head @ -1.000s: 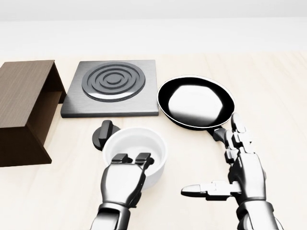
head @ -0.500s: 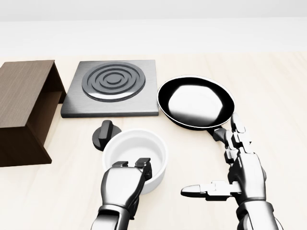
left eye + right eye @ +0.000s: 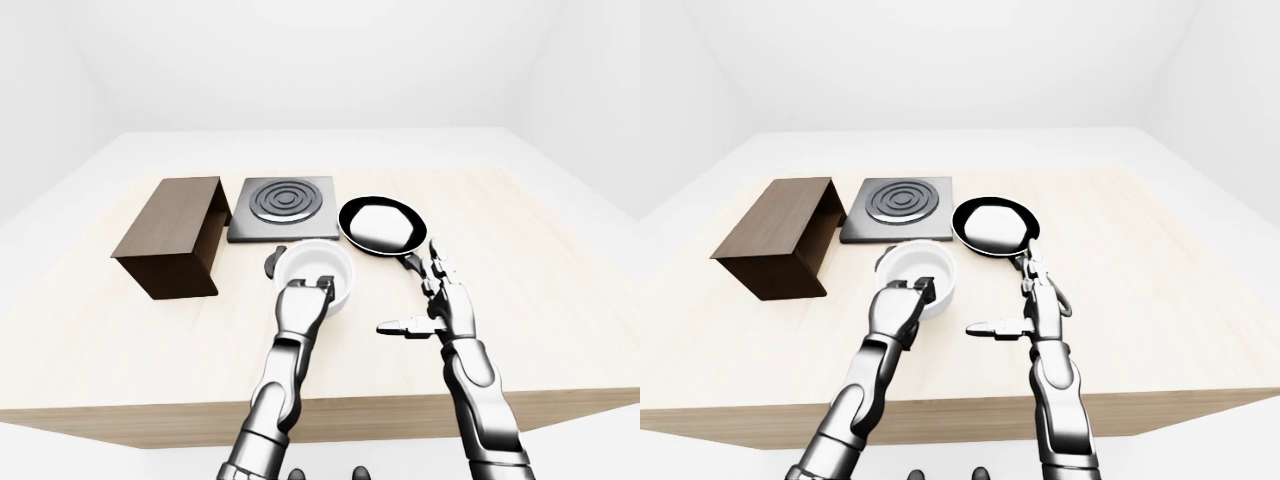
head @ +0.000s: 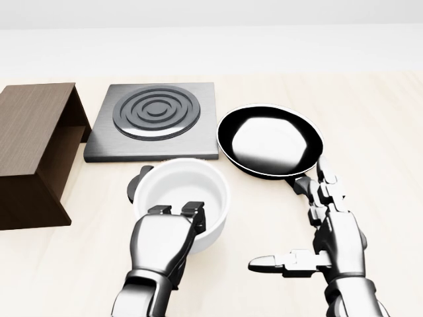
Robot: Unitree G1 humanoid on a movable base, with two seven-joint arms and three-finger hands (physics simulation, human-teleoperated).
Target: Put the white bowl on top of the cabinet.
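The white bowl is in the middle of the head view, held off the table, its near rim pinched by my left hand, whose fingers hook over the rim. The brown cabinet, an open-sided wooden box, lies at the left of the head view, its flat top bare. My right hand is open at the lower right, fingers spread, holding nothing, close to the pan's handle.
A black frying pan sits right of the bowl. A grey stove plate with a round burner lies above the bowl. A black knob is partly hidden behind the bowl. The table's near edge shows in the left-eye view.
My left hand has lifted the bowl; it rose and moved slightly left in the head view, now covering most of the black knob. The right hand has barely moved.
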